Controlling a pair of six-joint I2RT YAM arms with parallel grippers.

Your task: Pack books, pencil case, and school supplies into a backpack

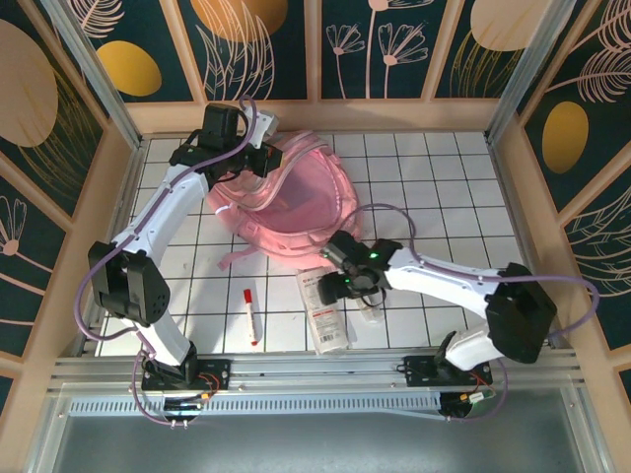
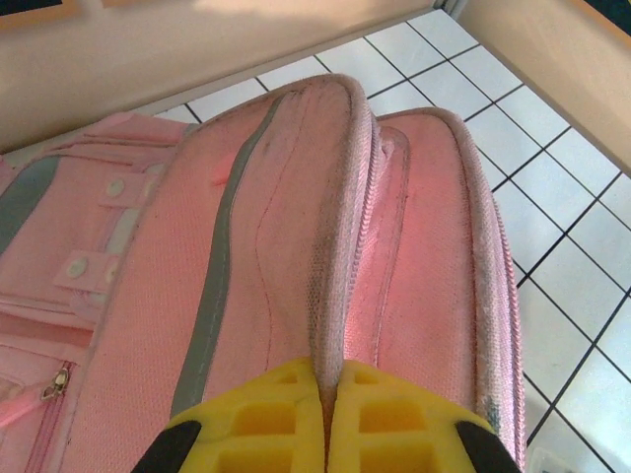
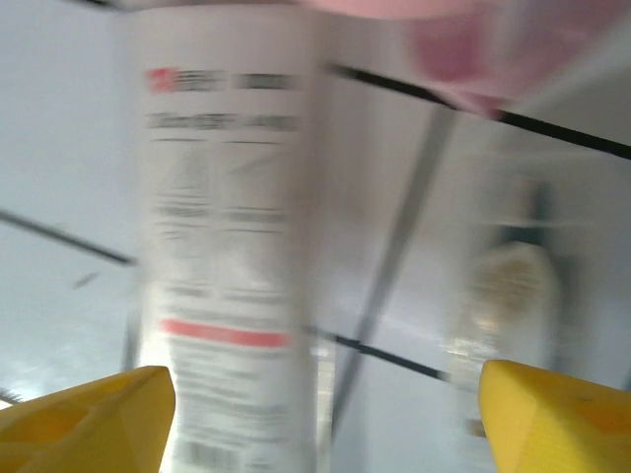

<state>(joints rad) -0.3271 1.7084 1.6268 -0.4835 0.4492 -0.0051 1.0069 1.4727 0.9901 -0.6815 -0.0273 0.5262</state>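
You have a white tabletop [image 1: 444, 197] ruled into squares by dark lines, boxed in by a low pale wooden border [image 1: 394, 113]. Above it, dark teal wall panels [image 1: 276, 69] carry gold discs and line-drawn leaves and flowers. A ribbed metal rail [image 1: 325, 370] runs along the near edge, and the light is bright and even.

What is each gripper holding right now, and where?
Left gripper pinches the large pink fabric backpack by its zippered rim; right gripper open, holds nothing.

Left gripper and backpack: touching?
Touching. In the left wrist view the left gripper is shut on a fold of the backpack, the pink fabric pinched between its yellow fingers.
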